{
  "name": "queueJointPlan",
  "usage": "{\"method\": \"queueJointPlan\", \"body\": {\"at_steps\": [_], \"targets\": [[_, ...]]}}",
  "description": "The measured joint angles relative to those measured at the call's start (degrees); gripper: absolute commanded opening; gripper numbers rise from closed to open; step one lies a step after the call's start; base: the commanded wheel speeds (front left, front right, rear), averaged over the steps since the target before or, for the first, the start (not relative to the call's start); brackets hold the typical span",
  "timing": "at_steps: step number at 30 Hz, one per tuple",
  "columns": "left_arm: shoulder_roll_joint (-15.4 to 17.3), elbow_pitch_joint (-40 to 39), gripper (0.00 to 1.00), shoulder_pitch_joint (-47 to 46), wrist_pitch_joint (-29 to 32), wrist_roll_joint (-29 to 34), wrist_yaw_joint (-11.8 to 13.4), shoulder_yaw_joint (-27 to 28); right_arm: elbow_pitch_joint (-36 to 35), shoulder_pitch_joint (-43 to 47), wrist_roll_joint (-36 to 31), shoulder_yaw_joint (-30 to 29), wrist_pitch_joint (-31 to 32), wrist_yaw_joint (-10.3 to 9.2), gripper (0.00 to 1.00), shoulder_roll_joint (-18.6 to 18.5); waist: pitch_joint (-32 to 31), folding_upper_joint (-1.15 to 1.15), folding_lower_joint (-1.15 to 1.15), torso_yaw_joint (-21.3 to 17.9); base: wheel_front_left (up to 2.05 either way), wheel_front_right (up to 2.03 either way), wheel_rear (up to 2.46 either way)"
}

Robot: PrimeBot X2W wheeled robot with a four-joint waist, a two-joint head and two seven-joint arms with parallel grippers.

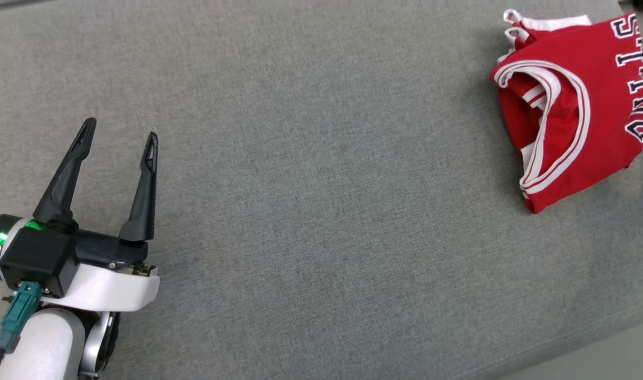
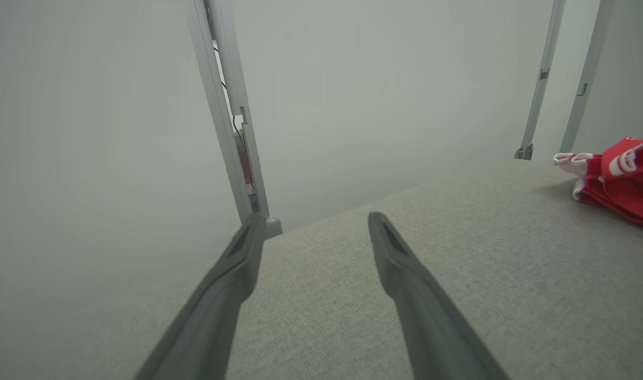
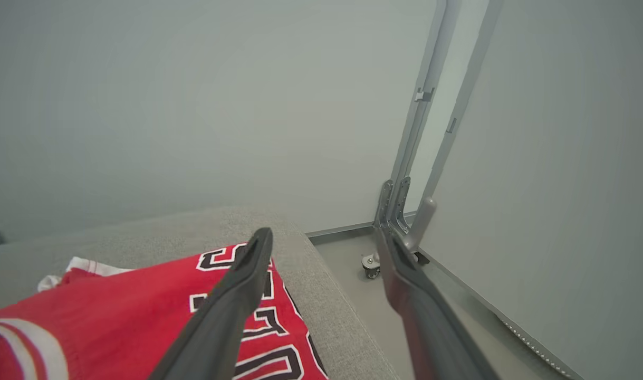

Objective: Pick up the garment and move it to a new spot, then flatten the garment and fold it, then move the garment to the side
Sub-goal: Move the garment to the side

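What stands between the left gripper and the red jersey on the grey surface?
Nothing visible does. A bare stretch of the grey surface separates the open left gripper from the red jersey, which lies near the surface's far right edge.

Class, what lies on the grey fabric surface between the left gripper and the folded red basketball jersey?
Nothing; in the head view the grey fabric surface is bare between the open left gripper and the folded red basketball jersey.
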Motion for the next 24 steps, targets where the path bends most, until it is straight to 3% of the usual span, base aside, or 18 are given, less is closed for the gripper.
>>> {"method": "queueJointPlan", "body": {"at_steps": [6,9,17,24], "targets": [[-1.56,1.72,1.00,1.37,-2.02,-1.88,0.57,0.33,-15.60,7.97,-1.58,-9.21,-0.62,0.00,1.00,3.38,-3.65,0.00,0.00,0.86,0.00,0.00,0.00],[-2.34,2.45,1.00,2.32,-3.03,-2.90,1.11,0.57,-25.21,14.68,-5.15,-12.93,-0.60,-0.02,1.00,9.34,-6.40,0.00,0.00,2.19,0.00,0.00,0.00],[-3.74,3.25,1.00,5.88,-4.67,-5.01,2.83,2.26,-41.11,24.46,-13.08,-9.04,1.70,-0.01,1.00,20.13,-11.46,0.00,0.00,5.79,0.00,0.00,0.00],[-3.94,4.64,1.00,9.06,-5.02,-5.39,3.35,2.10,-46.85,31.13,-16.30,-4.52,5.59,-0.01,1.00,23.42,-15.52,0.00,0.00,8.69,0.00,0.00,0.00]]}}
